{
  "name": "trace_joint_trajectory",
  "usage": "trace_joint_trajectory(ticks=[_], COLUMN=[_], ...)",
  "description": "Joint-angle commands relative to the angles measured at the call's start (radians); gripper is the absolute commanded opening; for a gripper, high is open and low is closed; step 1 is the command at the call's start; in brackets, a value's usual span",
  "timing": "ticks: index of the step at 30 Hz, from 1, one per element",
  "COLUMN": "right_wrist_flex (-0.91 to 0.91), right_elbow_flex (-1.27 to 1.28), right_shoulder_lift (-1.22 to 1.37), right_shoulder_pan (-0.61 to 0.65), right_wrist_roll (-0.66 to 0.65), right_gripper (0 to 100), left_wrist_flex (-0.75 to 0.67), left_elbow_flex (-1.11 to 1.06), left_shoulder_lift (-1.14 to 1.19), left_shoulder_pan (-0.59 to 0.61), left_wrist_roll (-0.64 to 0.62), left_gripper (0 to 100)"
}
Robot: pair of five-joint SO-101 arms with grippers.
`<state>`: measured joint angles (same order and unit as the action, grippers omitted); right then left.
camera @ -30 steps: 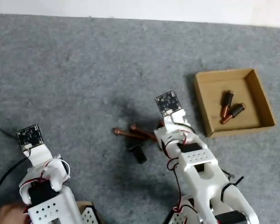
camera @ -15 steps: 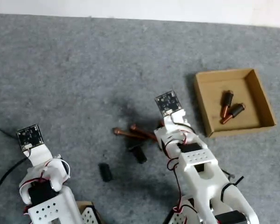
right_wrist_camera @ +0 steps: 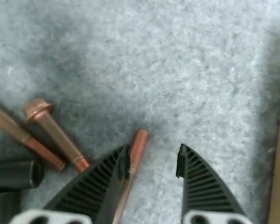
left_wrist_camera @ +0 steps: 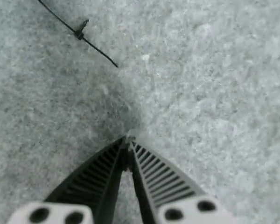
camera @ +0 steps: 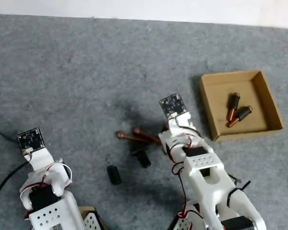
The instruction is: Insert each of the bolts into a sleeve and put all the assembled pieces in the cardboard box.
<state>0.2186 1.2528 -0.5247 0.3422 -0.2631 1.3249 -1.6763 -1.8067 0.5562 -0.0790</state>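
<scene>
The right end effector (right_wrist_camera: 153, 161) stood open above the grey bench (camera: 77, 72), its two fingers spread well apart. One copper bolt (right_wrist_camera: 138, 145) lay in the gap along the inner edge of one finger (right_wrist_camera: 113, 179), its lower shaft showing beside that finger. Whether bolt and finger touched could not be told. The right arm (camera: 201, 167) hung just beside the cardboard box (camera: 207, 108), off the box's left wall toward its near corner.

Farther from the box on that same side lay two more bolts (camera: 133, 137). They were set at a slight angle to each other, threaded ends close together and heads pointing away from the box. A black sleeve (camera: 142, 157) lay just beside them on the arms' side. A second sleeve (camera: 114, 174) lay apart from the group, farther again from the box.

Inside the box lay two assembled pieces (camera: 233, 106), each a bolt seated in a sleeve. They were near each other and clear of the walls.

The left end effector (left_wrist_camera: 127, 150) was closed, fingertips meeting, with nothing between them. It hung above the bench with the left arm (camera: 43, 182), well apart from the box and beyond the second sleeve. A thin black cable tie (left_wrist_camera: 79, 33) lay on the bench past its tips.
</scene>
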Motion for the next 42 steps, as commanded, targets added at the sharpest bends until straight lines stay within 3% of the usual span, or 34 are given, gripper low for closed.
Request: trace_joint_trajectory(ticks=[1,9,13,17,20,26,32,36,42], right_wrist_flex=[-0.025,-0.024,-0.022,-0.022,-0.022,-0.022,0.035,0.226,0.421], right_elbow_flex=[-0.004,-0.004,-0.002,-0.002,-0.002,-0.002,-0.007,-0.022,-0.136], right_shoulder_lift=[-0.021,-0.021,-0.022,-0.022,-0.022,-0.022,-0.031,-0.033,-0.033], right_shoulder_pan=[-0.010,-0.010,-0.012,-0.012,-0.022,-0.048,-0.019,0.071,0.208], right_wrist_roll=[-0.011,-0.011,-0.011,-0.011,-0.012,-0.012,-0.005,-0.005,0.049], right_gripper=[15.6,15.6,15.6,15.6,15.6,15.6,15.6,15.6,15.6], left_wrist_flex=[0.005,0.005,0.003,-0.005,-0.071,-0.068,-0.112,-0.273,-0.419], left_elbow_flex=[-0.019,-0.019,-0.015,0.130,0.297,0.572,0.536,0.453,0.406], left_shoulder_lift=[-0.007,-0.007,-0.008,-0.008,-0.008,0.002,0.081,0.257,0.479], left_shoulder_pan=[0.010,0.002,-0.056,0.090,0.124,0.120,0.070,-0.041,-0.084], left_wrist_roll=[0.006,0.006,0.018,0.247,0.397,0.339,0.315,0.173,-0.064], left_gripper=[1,1,1,1,1,1,1,1,1])
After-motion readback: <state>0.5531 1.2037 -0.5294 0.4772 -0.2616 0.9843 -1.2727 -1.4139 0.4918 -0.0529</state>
